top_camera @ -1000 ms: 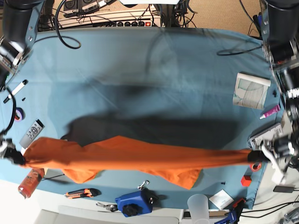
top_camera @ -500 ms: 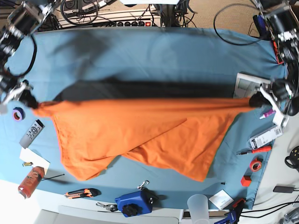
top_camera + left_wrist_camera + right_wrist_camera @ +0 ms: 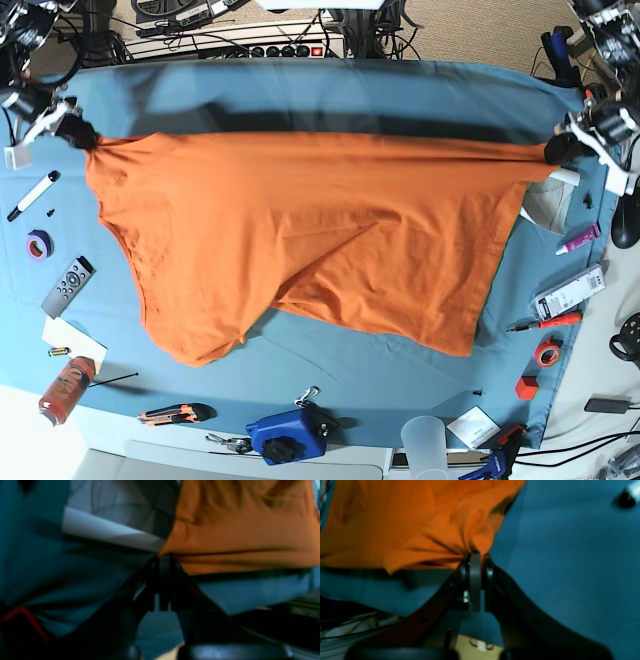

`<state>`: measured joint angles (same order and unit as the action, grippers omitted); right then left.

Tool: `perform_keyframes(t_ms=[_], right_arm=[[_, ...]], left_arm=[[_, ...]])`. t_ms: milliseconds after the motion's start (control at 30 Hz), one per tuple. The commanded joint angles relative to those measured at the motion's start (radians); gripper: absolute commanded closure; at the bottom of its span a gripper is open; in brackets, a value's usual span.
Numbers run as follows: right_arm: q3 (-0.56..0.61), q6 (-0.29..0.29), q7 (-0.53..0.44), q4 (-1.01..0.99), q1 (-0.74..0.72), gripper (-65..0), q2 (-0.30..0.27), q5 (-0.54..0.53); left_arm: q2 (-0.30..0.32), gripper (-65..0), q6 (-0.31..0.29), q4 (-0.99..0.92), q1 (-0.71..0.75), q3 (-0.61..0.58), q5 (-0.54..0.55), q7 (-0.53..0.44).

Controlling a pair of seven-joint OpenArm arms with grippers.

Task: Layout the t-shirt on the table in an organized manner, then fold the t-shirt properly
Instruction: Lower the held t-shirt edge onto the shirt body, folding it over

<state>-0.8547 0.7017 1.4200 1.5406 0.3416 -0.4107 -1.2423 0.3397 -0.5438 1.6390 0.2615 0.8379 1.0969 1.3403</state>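
Since the earlier base frames, both arms have carried the shirt's stretched edge from the lower part of the frame to the upper part, and far more fabric now lies spread below that edge.

You have the t-shirt (image 3: 300,240) pulled taut between the two grippers, its top edge running nearly straight across the upper third of the base view. Below that line the cloth fans down over the table (image 3: 330,100), reaching lowest at lower left of centre and again at lower right; a diagonal crease crosses the middle.

Right gripper (image 3: 72,128), upper left of the base view: clamped tight on a bunched corner of the shirt. Your right wrist view shows the gripper (image 3: 477,559) with orange fabric (image 3: 407,525) gathered into its closed tips.

Left gripper (image 3: 556,150), upper right of the base view: closed on the opposite corner. Left wrist view is blurred, but the tips (image 3: 163,557) meet at the point of the orange cloth (image 3: 240,530).

Along the frame's left edge: a marker (image 3: 32,194), a roll of tape (image 3: 39,243) and a remote (image 3: 68,285).
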Motion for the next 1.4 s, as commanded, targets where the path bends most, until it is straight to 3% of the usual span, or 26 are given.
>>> perform_keyframes(t_ms=[0,100,367,533,700,900,1067,1233,1367], right_arm=[[-0.011,-0.004,-0.024,0.018,0.01,0.0,-0.018,-0.042],[-0.011,-0.004,-0.024,0.018,0.024,0.0,0.005,-0.098],[-0.01,-0.004,-0.024,0.056,0.02,0.0,0.036,-0.1],[-0.01,-0.004,-0.024,0.061,-0.056,0.0,0.037,-0.008],[-0.01,-0.004,-0.024,0.061,-0.133,0.0,0.037,0.104],[0.03,-0.004,-0.024,0.061,-0.189,0.0,0.036,0.219],[0.126,-0.004,-0.172,0.061,-0.195,0.0,0.036,0.385],[0.215,-0.004,-0.283,0.06,-0.208,0.0,0.037,0.515],[0.22,-0.004,-0.305,0.06,-0.267,0.0,0.036,0.555]], left_arm=[[0.023,0.0,-0.009,0.018,0.005,0.021,0.035,-0.001],[0.023,0.0,-0.035,0.018,0.031,0.037,0.09,0.023],[0.023,0.0,-0.046,0.021,0.063,0.037,0.123,0.026],[0.014,0.0,-0.047,0.064,0.05,0.035,0.13,0.002],[-0.037,0.0,-0.061,0.126,0.023,0.035,0.126,-0.032],[-0.073,0.0,-0.074,0.126,-0.05,0.035,0.014,-0.085],[-0.074,0.0,-0.075,0.126,-0.108,0.024,-0.013,-0.095],[-0.073,0.0,-0.075,0.126,-0.118,-0.125,-0.139,-0.195],[-0.074,0.0,0.005,0.126,-0.127,-0.215,-0.268,-0.303]])
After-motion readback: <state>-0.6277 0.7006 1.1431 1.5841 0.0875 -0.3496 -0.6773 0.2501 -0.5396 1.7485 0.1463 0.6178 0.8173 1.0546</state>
